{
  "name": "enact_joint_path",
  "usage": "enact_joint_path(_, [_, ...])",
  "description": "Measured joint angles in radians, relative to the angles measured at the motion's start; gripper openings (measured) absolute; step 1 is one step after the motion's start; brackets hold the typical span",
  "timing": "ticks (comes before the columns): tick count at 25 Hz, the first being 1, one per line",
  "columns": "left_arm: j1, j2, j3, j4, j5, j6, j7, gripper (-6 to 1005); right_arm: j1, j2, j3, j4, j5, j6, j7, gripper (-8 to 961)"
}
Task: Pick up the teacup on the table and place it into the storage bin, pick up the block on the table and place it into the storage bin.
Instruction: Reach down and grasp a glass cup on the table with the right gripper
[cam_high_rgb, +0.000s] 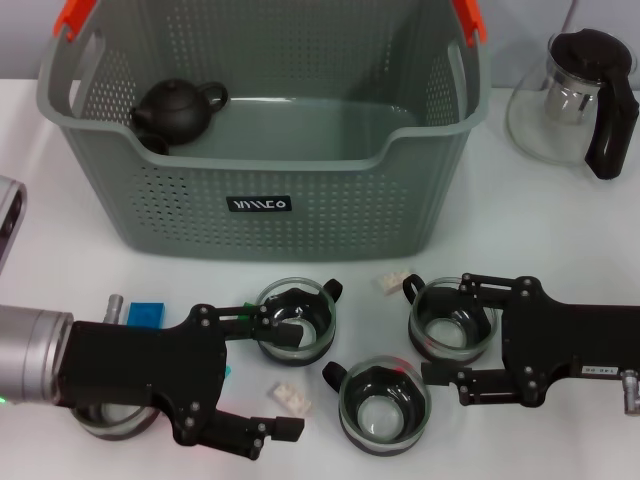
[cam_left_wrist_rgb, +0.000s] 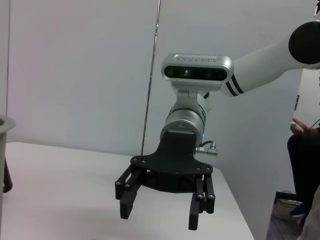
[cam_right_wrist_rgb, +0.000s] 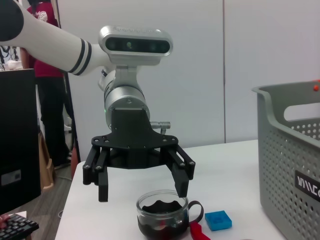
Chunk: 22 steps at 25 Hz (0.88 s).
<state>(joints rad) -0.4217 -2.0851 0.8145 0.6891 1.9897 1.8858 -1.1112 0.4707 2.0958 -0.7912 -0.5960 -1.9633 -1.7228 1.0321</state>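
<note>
jaws wide; teacup handle toward bin

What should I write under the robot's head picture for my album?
Two open robot hands, left and right, hover over glass teacups before a grey storage bin.

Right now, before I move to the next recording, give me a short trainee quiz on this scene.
1. True or false: the left gripper is shut.
2. Which sits inside the storage bin? A) a black teapot B) a glass pitcher C) a blue block
3. Fill in: in the head view, the open right gripper has one finger on either side of a glass ____.

Key: 1 false, it is open. 2 A. 3 teacup.
</note>
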Motion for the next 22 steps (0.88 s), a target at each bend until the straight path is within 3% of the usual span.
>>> enact_joint_path(22, [-0.011,0.008,0.003,0.000,0.002,-0.005,-0.019,873,-0.003,-0.005,0.015,-0.001,0.004,0.000,0.003,815])
